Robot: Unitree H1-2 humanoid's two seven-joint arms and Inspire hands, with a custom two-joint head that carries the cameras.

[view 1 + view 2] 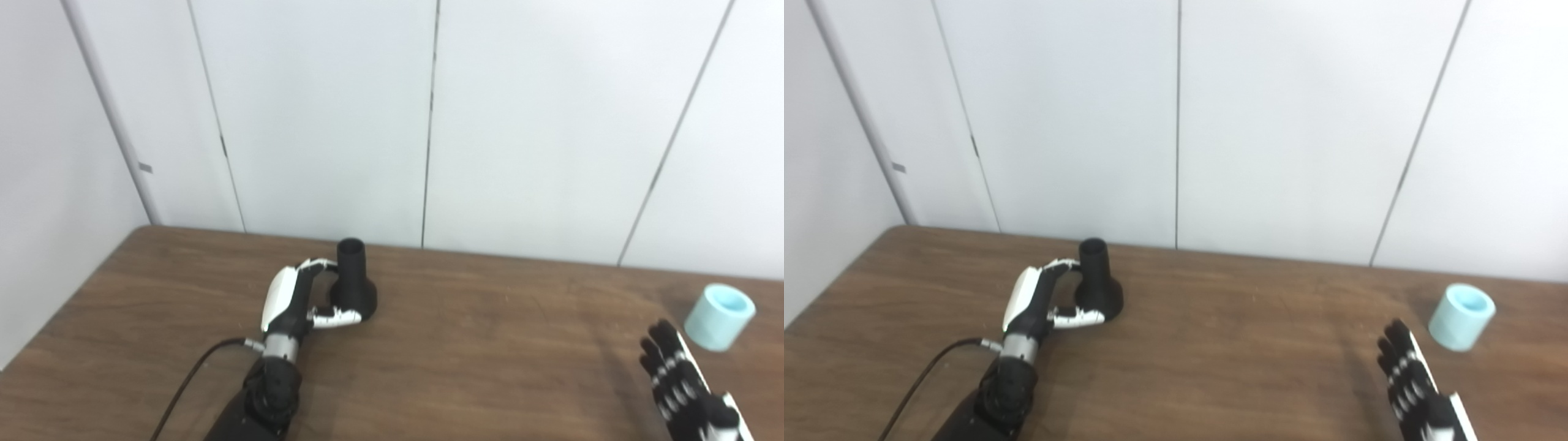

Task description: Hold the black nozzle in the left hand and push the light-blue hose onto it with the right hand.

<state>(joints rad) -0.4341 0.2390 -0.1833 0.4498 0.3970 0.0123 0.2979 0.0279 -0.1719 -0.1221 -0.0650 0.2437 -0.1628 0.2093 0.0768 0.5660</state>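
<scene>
The left robot hand (294,300) reaches in from the lower left, fingers (315,266) curled toward the neck of the black nozzle (353,283) and thumb (335,318) lying along its flared base. The hand grips the nozzle between fingers and thumb. The nozzle stands upright on the brown wooden surface (478,343), narrow opening upward, near the far edge. A black cable (184,386) trails from the left wrist. At the lower right, the right robot hand (680,380) hangs with its fingers spread, holding nothing. Just beyond its fingertips, apart from them, the light-blue hose (719,316), a short stubby cylinder, sits tilted on the surface with its open end up. White wall panels (331,116) stand behind.
</scene>
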